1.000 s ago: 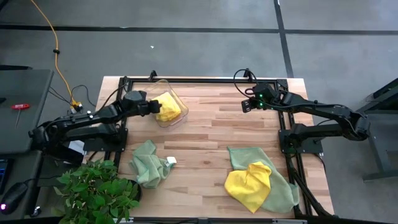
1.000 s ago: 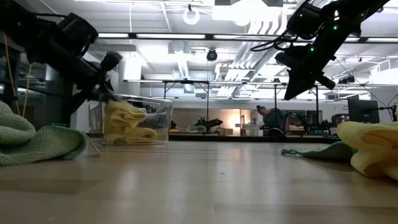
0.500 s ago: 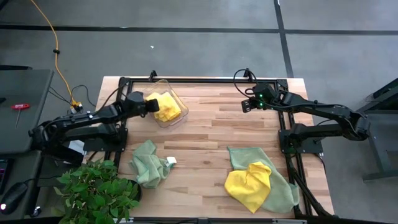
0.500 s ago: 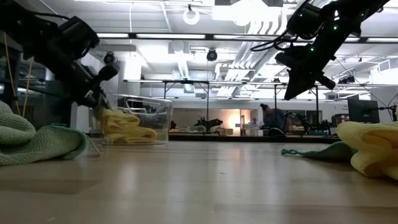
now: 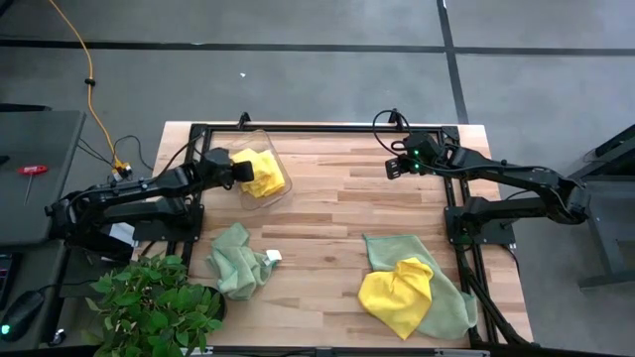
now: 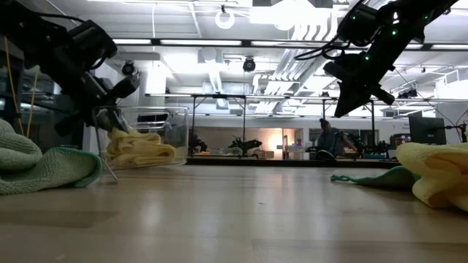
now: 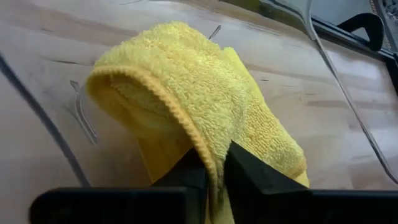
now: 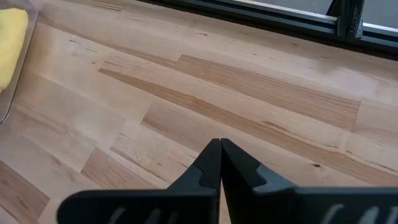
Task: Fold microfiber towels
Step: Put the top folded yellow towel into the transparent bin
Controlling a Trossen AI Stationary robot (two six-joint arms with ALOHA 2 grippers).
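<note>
My left gripper is at the far left of the table, shut on a bright yellow towel that lies bunched inside a clear plastic container. It also shows in the low view and in the left wrist view. My right gripper is shut and empty above the far right of the table, as the right wrist view shows. A sage green towel lies crumpled at the near left. A second yellow towel lies on a second green towel at the near right. My left gripper pinches a folded, hemmed edge of the yellow towel between its two fingers. The fingers come from the table's left, slanting down into the container. The towel stays heaped, its bulk resting in the container.
A leafy green plant stands at the near left corner. A black frame runs along the table's far edge and sides. Bare wood lies between the container and the towels at the near side.
My left gripper has drawn back a little toward the table's left edge, still shut on the yellow towel. The towel and the clear container have slid toward the left with it, and the towel now lies lower and flatter in the container.
</note>
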